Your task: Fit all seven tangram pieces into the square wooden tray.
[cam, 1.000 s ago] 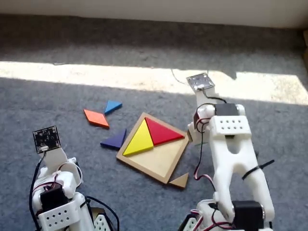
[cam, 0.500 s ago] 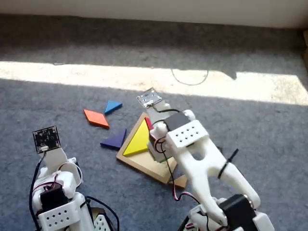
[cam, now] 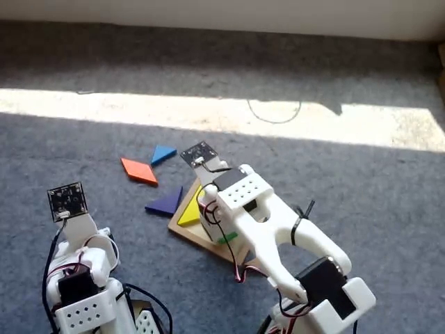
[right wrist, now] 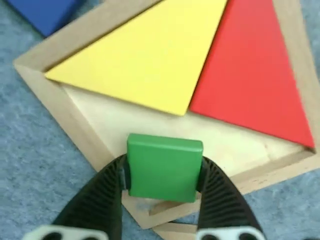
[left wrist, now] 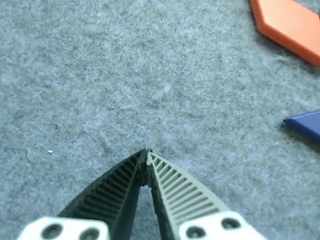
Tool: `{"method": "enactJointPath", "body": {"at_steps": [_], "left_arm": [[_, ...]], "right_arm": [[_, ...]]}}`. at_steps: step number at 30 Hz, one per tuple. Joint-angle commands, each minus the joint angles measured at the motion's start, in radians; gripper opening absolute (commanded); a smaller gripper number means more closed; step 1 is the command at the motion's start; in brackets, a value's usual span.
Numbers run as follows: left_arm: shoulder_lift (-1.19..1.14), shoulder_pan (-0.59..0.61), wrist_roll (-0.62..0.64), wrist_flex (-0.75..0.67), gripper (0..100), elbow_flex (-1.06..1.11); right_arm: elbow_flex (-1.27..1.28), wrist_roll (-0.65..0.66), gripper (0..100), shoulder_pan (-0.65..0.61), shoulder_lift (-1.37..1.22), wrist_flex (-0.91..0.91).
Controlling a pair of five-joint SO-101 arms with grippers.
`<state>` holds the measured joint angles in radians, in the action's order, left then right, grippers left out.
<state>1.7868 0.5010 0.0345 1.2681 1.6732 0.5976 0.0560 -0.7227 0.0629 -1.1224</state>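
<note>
- The right tool [right wrist: 164,169] grips a green square wooden piece [right wrist: 165,152] by two opposite sides, over the bare part of the square wooden tray [right wrist: 59,102], just inside the rim nearest the arms.
- In the tray, a large yellow triangle [right wrist: 150,55] and a large red triangle [right wrist: 250,85] lie edge to edge.
- Just beside the tray's left rim, a dark blue triangle [cam: 167,203] lies on the grey carpet [cam: 83,139].
- Farther from the tray on that side lie an orange parallelogram [cam: 139,170] and a light blue triangle [cam: 163,154].
- The left tool [left wrist: 148,159] is closed on nothing, well left of the tray.
</note>
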Motion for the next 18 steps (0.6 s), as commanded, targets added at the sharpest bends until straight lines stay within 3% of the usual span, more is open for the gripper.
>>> {"method": "enactJointPath", "body": {"at_steps": [1,12,18], "left_arm": [[0.025,0.016,0.0,-0.015,1,0.01],[0.025,0.016,0.0,-0.015,1,0.01],[0.025,0.016,0.0,-0.015,1,0.01]], "right_arm": [[-0.018,-0.043,18.4,-0.004,0.004,0.016],[-0.019,-0.057,20.0,-0.004,0.012,0.015],[-0.019,-0.058,30.3,-0.005,0.012,0.015]]}}
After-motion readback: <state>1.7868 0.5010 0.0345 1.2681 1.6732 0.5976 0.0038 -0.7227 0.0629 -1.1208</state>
